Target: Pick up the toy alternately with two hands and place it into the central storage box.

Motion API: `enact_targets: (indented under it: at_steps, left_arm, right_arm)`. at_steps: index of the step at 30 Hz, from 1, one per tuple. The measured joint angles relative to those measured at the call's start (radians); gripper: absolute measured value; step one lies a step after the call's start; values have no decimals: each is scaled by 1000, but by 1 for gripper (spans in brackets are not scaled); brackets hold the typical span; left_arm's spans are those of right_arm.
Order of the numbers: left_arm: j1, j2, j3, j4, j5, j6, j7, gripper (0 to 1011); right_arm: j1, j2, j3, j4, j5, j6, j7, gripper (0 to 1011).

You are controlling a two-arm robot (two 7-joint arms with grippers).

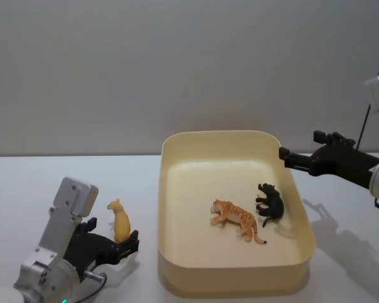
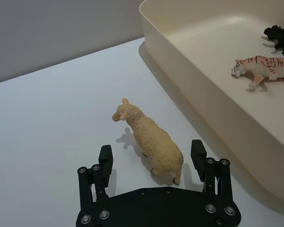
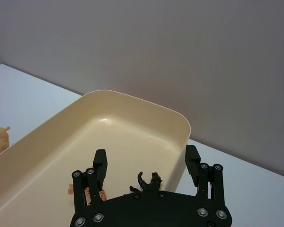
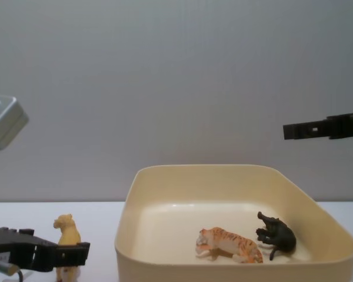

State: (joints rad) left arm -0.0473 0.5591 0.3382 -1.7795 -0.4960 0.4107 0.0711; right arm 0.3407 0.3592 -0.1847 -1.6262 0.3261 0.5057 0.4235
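Note:
A pale yellow sheep toy [image 1: 119, 221] [image 2: 149, 137] [image 4: 66, 235] stands upright on the white table, left of the central storage box [image 1: 234, 273] [image 2: 189, 71] [image 4: 223, 267]. My left gripper [image 1: 114, 235] [image 2: 151, 150] [image 4: 65, 251] is low at the table and open, one finger on each side of the sheep's hindquarters, with gaps showing on both sides. My right gripper [image 1: 300, 146] [image 3: 146, 154] [image 4: 291, 130] is open and holds nothing. It hovers high over the box's right rim. Inside the box lie an orange tiger [image 1: 235, 218] [image 4: 229, 244] and a black animal figure [image 1: 271, 203] [image 4: 276, 234].
The cream-yellow box [image 3: 132, 97] takes up the middle of the white table [image 1: 25, 183]. A plain grey wall stands behind it. Bare table surface lies left of the sheep and to the right of the box.

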Motion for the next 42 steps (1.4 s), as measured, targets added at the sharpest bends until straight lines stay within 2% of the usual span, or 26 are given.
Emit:
enact_targets:
  at_steps: [12, 14, 20, 21, 23, 24, 25, 34, 36, 42]
  left_arm:
    - [-43, -41, 3, 72, 22, -9, -40, 1002]
    - [-46, -44, 3, 78, 24, -9, -44, 973]
    - [-57, -54, 4, 95, 30, -10, -55, 837]
    - [-59, -55, 4, 98, 31, -10, -57, 782]
    - [-60, -57, 4, 101, 32, -10, -58, 754]
    - [-61, -58, 4, 103, 33, -11, -60, 688]
    - [-62, -59, 4, 105, 33, -11, -60, 688]
    - [-63, -58, 1, 103, 35, -10, -71, 383]
    - [-66, -55, -1, 101, 37, -7, -82, 348]
    - [-83, -47, -11, 97, 48, 5, -126, 348]
  right_arm:
    - [0, 0, 0, 0, 0, 0, 0, 1001]
    - [0, 0, 0, 0, 0, 0, 0, 1001]
    - [0, 0, 0, 0, 0, 0, 0, 1001]
    - [0, 0, 0, 0, 0, 0, 0, 1001]
    - [0, 0, 0, 0, 0, 0, 0, 1001]
    - [0, 0, 0, 0, 0, 0, 0, 1001]
    - [0, 0, 0, 0, 0, 0, 0, 1001]
    - [0, 0, 0, 0, 0, 0, 0, 1001]
    - [0, 0, 0, 0, 0, 0, 0, 1001]
    - [0, 0, 0, 0, 0, 0, 0, 1001]
